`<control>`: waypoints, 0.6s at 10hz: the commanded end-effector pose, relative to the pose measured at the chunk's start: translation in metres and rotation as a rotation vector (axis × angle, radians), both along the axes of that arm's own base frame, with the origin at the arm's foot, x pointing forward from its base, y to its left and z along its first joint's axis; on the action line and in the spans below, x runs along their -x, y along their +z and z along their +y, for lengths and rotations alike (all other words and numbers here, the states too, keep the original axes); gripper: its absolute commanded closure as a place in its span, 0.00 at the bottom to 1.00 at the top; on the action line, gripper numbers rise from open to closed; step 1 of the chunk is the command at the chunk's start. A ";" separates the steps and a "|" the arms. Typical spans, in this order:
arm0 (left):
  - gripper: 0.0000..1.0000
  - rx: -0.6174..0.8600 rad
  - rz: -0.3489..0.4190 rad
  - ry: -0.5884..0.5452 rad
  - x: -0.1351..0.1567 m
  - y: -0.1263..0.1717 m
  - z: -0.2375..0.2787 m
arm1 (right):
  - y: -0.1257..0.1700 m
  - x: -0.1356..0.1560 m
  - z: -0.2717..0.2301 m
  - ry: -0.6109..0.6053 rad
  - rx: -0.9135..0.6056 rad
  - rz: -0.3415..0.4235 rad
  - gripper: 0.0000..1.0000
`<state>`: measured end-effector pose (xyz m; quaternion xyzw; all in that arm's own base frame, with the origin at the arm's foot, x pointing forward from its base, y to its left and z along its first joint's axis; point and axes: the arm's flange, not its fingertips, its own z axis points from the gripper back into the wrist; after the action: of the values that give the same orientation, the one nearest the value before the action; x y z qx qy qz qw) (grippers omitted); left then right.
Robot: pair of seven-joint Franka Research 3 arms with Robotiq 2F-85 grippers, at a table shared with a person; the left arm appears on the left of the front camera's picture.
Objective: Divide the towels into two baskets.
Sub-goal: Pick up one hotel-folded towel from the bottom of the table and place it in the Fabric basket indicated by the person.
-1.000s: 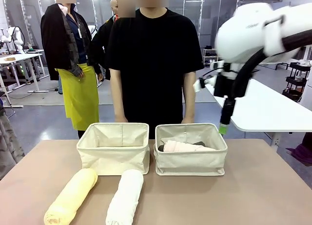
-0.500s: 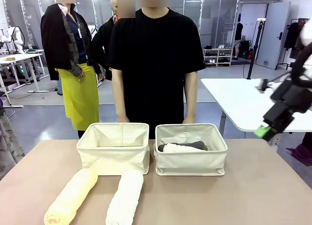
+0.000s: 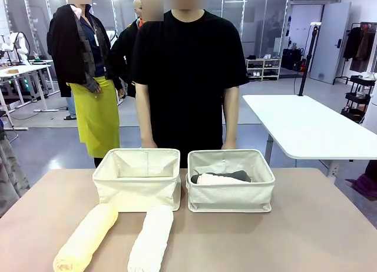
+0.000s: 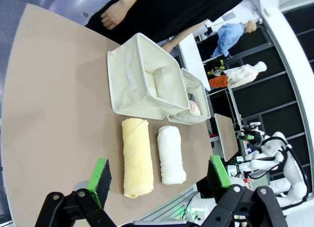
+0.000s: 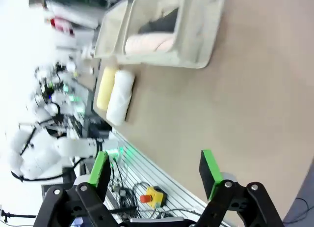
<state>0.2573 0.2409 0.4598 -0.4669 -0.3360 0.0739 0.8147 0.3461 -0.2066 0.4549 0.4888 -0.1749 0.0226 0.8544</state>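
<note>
The left claw (image 4: 159,174) is opened wide and nothing is gripped in it. The right claw (image 5: 154,168) is opened wide too, and nothing is held in it.

The yellow towel (image 3: 85,239) and the white towel (image 3: 151,236) are laid side by side by the near edge of the table (image 3: 306,225), left of the middle. Just behind them the left basket (image 3: 136,186) is set, and it is seen empty. The right basket (image 3: 230,195) is placed just beside it, toward the far edge. The pink towel (image 3: 218,179) and the dark grey towel (image 3: 235,175) are tucked inside it.

A person (image 3: 187,78) is stood at the far edge, close behind both baskets. The right side of the table and its near right corner are left bare. A white table (image 3: 306,130) is seen farther off.
</note>
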 end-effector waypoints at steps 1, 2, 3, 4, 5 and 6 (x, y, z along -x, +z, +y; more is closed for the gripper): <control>0.00 0.010 -0.017 -0.005 0.002 0.002 0.002 | -0.032 0.006 -0.030 -0.067 -0.032 -0.016 0.08; 0.00 0.010 -0.017 -0.005 0.002 0.002 0.002 | -0.047 0.009 -0.039 -0.048 -0.056 -0.090 0.08; 0.00 0.010 -0.017 -0.005 0.002 0.002 0.002 | -0.020 0.011 -0.026 -0.057 -0.021 0.004 0.08; 0.00 0.010 -0.017 -0.005 0.002 0.002 0.002 | -0.020 0.011 -0.026 -0.057 -0.021 0.004 0.08; 0.00 0.010 -0.017 -0.005 0.002 0.002 0.002 | -0.020 0.011 -0.026 -0.057 -0.021 0.004 0.08; 0.00 0.010 -0.017 -0.005 0.002 0.002 0.002 | -0.020 0.011 -0.026 -0.057 -0.021 0.004 0.08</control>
<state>0.2573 0.2410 0.4598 -0.4669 -0.3360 0.0741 0.8146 0.3403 -0.2351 0.4273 0.4888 -0.1928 0.0067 0.8508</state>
